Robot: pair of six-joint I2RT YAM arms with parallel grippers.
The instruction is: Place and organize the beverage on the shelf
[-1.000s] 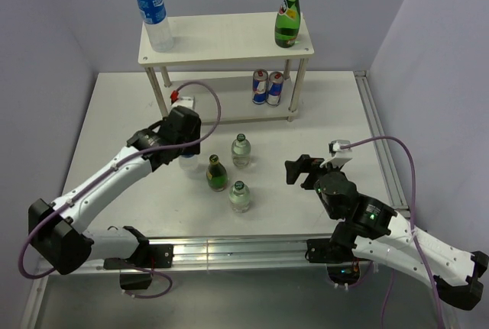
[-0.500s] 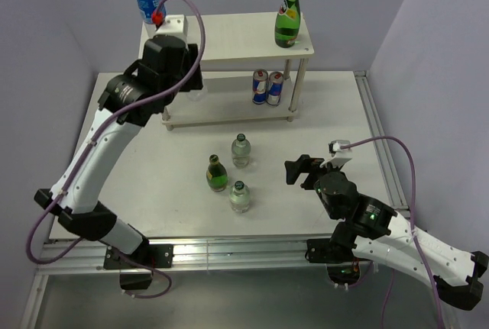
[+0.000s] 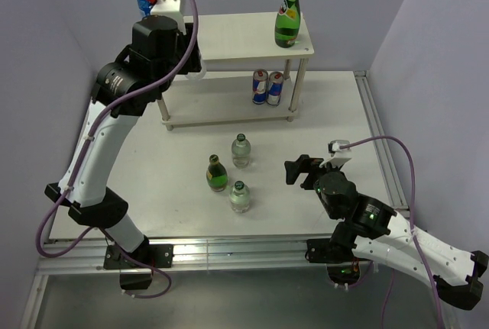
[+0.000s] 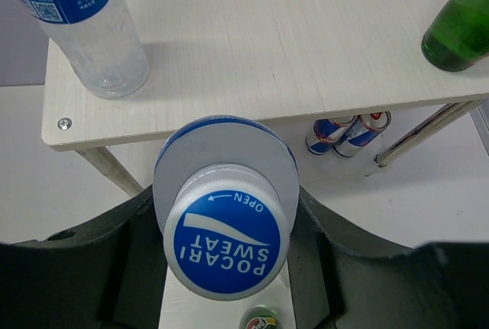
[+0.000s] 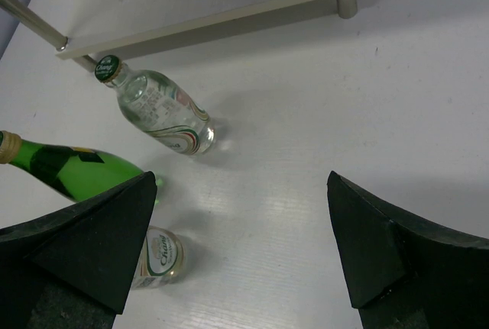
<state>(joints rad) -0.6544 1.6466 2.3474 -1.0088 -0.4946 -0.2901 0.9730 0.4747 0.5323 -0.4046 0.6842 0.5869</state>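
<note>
Cans (image 3: 267, 87) on shelf (image 3: 229, 43), bottles (image 3: 217, 174) before it

A white table (image 3: 336, 115) sits between pale lilac walls (image 3: 53, 8).

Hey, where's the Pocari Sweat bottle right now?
Left wrist view: the left end effector holds the Pocari Sweat bottle upright at the near edge of the shelf's top board, close to the water bottle on the left end.
</note>
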